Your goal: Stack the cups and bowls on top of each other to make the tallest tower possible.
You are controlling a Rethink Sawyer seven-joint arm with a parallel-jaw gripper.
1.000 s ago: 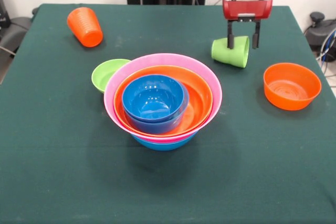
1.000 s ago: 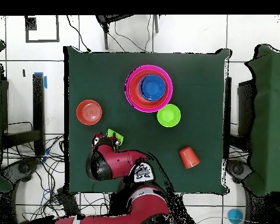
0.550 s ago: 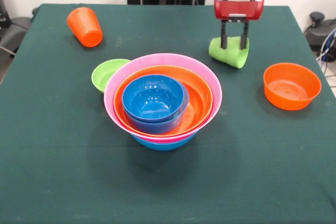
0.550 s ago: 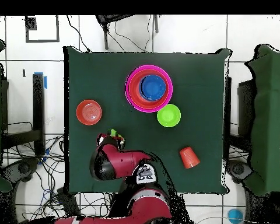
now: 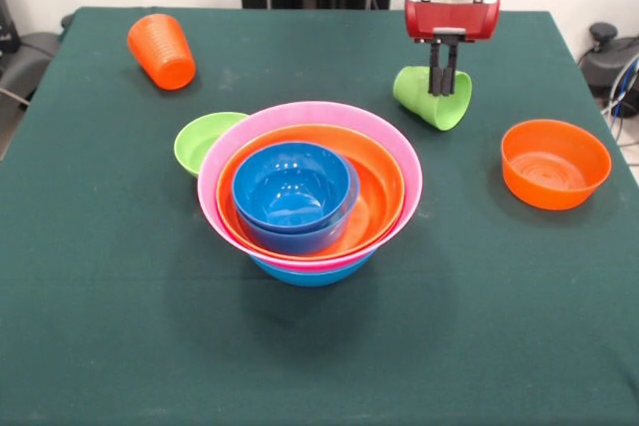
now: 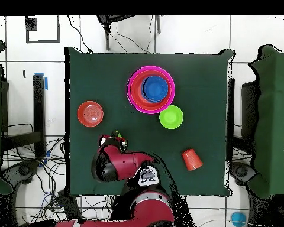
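Front cam low, overhead straight down; both share table [image 5: 120, 346].

Tilted lime-green cup [image 5: 432, 97] in hand [image 5: 440, 80]

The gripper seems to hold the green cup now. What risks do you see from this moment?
1. The gripper pinches only the rim wall of the tilted lime-green plastic cup; such a shallow grasp may slip or let the cup rotate.
2. The nested pile of bowls has a small blue bowl on top that sits off-centre; a cup set on it could tip.
3. The small lime-green bowl touches the pile's pink rim and might be nudged.
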